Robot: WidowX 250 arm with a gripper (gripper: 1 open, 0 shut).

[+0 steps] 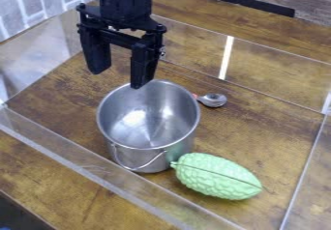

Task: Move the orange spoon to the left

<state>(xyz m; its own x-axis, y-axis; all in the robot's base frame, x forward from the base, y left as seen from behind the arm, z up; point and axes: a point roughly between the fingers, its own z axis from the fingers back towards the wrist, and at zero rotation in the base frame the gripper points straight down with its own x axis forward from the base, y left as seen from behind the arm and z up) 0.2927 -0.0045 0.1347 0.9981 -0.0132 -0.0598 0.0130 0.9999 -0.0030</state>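
Spoon [214, 100] just beside pot's rim, on table [72, 90] — bowl visible, red-orange handle mostly hidden behind pot. Steel pot [149, 124] upright, lower part seen through clear wall [97, 159]; contents indistinct. Gripper [120, 77] above, black, jaws wide apart; fingertips near pot's rim, contact hard to judge; arm cut off at top edge. Green gourd [216, 177] near pot's base, bumpy, tip beside pot — whether touching, unclear. Pale strip [226, 58] beyond spoon, nature unclear.
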